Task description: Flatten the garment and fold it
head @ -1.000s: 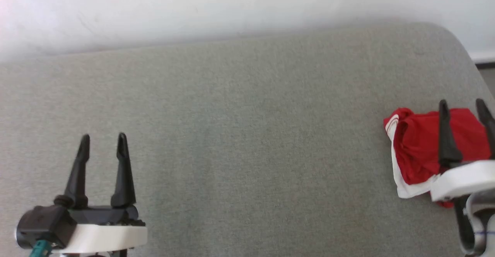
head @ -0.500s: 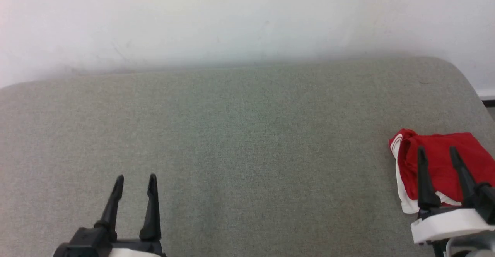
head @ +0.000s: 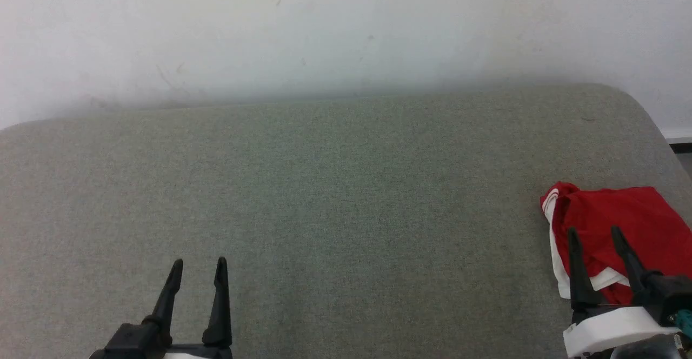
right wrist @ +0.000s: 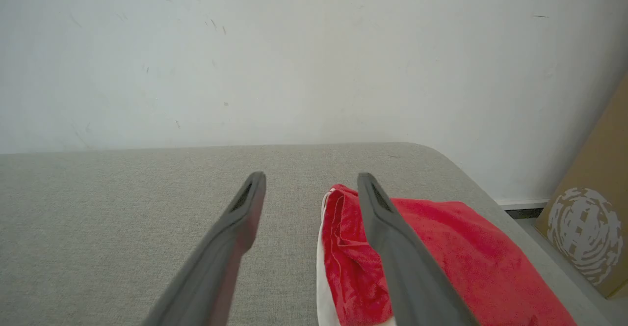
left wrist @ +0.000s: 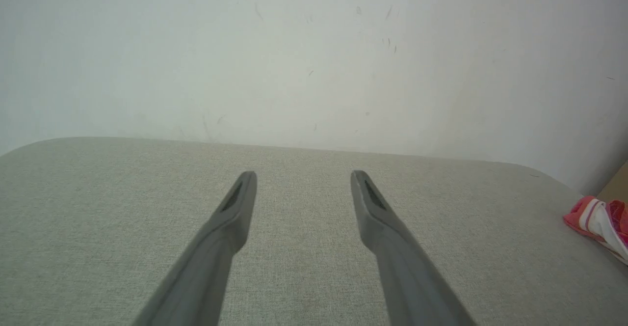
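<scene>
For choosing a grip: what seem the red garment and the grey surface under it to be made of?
Garment: soft fabric, matte, apparently slightly fuzzy knit; it lies bunched in limp folds with white trim. Surface: woven upholstery cloth, matte and heathered, likely padded, judging by its rounded edge.

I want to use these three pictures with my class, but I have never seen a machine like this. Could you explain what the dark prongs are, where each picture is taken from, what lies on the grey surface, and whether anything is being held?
The dark prongs are the fingers of a two-armed robot. One picture looks down from its head: the left gripper shows at the lower left, the right gripper at the lower right. The other two come from cameras on each wrist, looking along that arm's own fingers. On the grey padded surface, near its right edge, lies a bunched-up red and white garment; the right wrist view shows it closest. A white wall stands behind, and a cardboard box beside it. Both grippers are open and hold nothing.
</scene>
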